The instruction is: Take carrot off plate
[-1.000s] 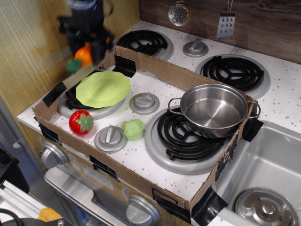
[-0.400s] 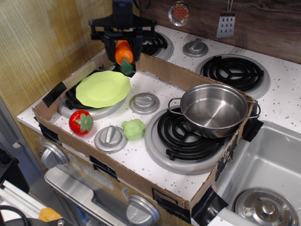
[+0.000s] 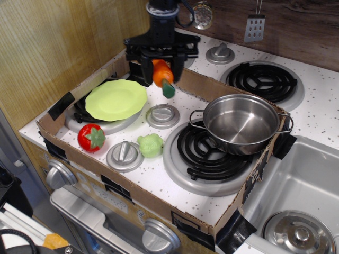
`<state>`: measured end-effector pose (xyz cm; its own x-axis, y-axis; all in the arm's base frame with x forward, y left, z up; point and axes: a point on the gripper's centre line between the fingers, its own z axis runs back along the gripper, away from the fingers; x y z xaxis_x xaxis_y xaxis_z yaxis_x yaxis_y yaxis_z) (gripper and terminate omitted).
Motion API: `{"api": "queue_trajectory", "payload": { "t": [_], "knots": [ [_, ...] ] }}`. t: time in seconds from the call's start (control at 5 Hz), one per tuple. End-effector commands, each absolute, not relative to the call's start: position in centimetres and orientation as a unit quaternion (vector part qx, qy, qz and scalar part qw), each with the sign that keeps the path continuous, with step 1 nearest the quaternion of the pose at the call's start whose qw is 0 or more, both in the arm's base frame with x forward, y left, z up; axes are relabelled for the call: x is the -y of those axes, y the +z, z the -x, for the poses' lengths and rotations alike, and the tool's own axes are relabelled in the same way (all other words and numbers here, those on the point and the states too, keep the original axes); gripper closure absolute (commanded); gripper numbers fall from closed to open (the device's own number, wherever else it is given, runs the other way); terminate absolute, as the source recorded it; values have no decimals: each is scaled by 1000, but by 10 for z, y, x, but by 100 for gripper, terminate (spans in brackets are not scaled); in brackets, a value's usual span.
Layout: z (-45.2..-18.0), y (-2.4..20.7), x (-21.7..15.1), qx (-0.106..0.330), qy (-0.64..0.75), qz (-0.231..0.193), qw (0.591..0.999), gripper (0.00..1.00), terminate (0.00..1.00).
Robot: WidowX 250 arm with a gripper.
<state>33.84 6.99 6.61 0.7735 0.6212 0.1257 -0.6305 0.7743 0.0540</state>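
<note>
The white speckled toy-stove worktop [image 3: 159, 182] sits inside a low brown cardboard wall [image 3: 185, 79] patched with black tape. Since a moment ago the black claw [image 3: 160, 66] has travelled right, from above the far edge of the thin round lime-green plastic plate [image 3: 116, 99] to a spot over that cardboard wall, right of and beyond the plate. It is clamped on the small orange plastic toy carrot [image 3: 161, 74], which hangs in the air well clear of the plate, green stem end pointing down. The shiny steel pot [image 3: 241, 123] rests on a black coil burner far right of the plate. A grey round knob [image 3: 163, 115] lies just right of the plate; a red toy tomato [image 3: 91, 137] and a pale green lumpy toy [image 3: 151, 145] lie in front of it.
</note>
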Motion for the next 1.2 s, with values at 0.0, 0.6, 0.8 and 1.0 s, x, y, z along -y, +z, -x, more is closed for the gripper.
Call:
{"api": "queue_trajectory", "payload": {
  "t": [0.0,0.6,0.8,1.0],
  "knots": [
    [-345,60,-55,75,311,-46,946,100,0],
    [-356,46,-53,100,285,-41,952,100,0],
    [-358,53,-58,112,262,-51,957,0,0],
    [-360,63,-62,115,252,-61,959,0,0]
  ]
}}
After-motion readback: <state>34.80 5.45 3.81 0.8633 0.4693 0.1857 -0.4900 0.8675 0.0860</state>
